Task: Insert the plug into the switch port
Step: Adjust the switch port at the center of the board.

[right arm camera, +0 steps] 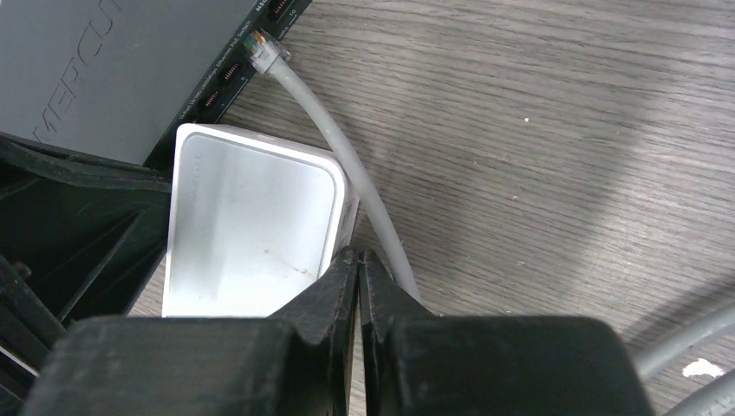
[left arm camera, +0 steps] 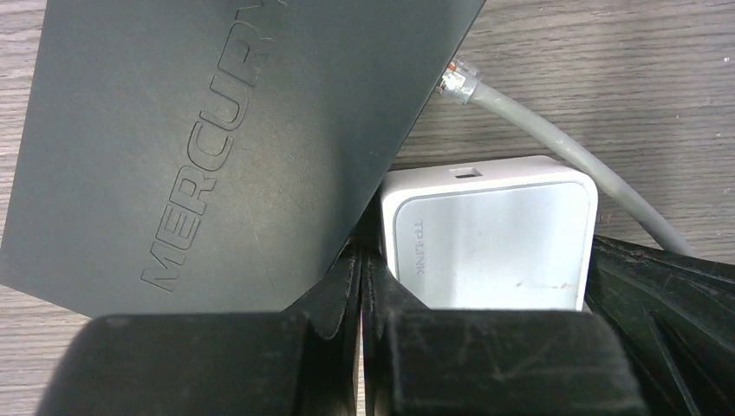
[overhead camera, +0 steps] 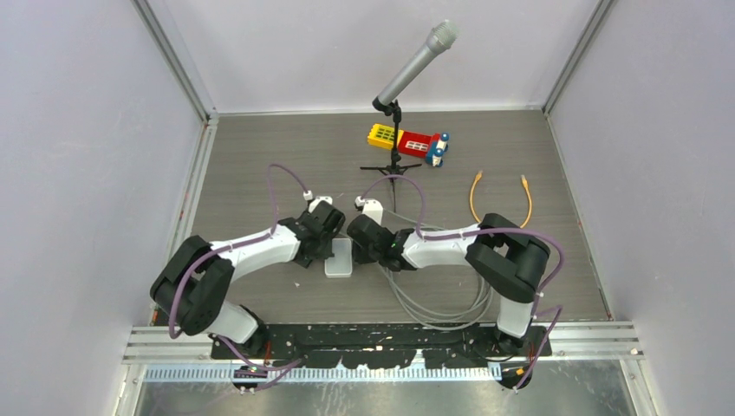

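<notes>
The dark grey switch (left arm camera: 199,130) marked MERCURY fills the upper left of the left wrist view. The clear plug (right arm camera: 263,48) on a grey cable (right arm camera: 347,173) lies with its tip at the switch's (right arm camera: 104,69) port face, most of its body showing outside. In the left wrist view the plug (left arm camera: 455,80) sits at the switch's right edge. A white TP-LINK box (left arm camera: 494,234) lies beside the switch. My left gripper (left arm camera: 362,256) is shut and empty, its tips between switch and box. My right gripper (right arm camera: 358,258) is shut and empty at the box's (right arm camera: 251,225) corner, with the cable just to its right.
In the top view both arms meet over the white box (overhead camera: 338,258). A microphone on a tripod (overhead camera: 407,69), a coloured toy block (overhead camera: 407,143) and an orange cable (overhead camera: 500,195) lie at the back. Grey cable loops (overhead camera: 433,303) trail near the right arm's base. Walls enclose the table.
</notes>
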